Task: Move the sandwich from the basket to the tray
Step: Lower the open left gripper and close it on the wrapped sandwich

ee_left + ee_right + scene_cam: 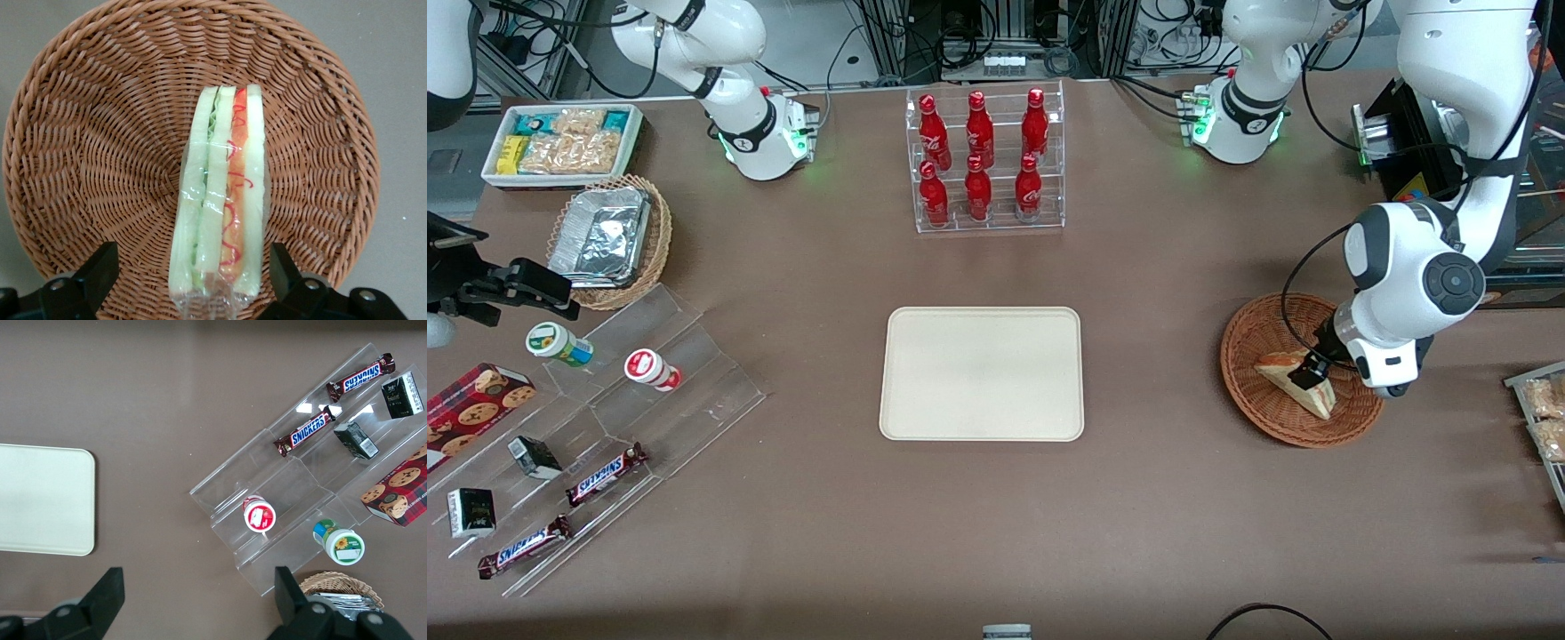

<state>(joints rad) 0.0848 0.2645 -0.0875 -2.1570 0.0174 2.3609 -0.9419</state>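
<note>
The sandwich [1279,367] [223,193], a plastic-wrapped wedge of pale bread with red, orange and green layers, lies in the reddish-brown wicker basket [1254,331] [100,147] toward the working arm's end of the table. My left gripper [1312,373] [192,261] is above the basket and is open, one black finger on each side of the sandwich's wide end with a gap on both sides. The cream-beige tray [981,373] [43,500] lies flat at the table's middle with nothing on it.
A clear rack of red bottles [987,160] stands farther from the front camera than the tray. A clear stepped stand with snacks [605,418], a paler foil-filled basket [609,240] and a white snack box [560,142] sit toward the parked arm's end. Snack packets [1543,418] lie beside the basket.
</note>
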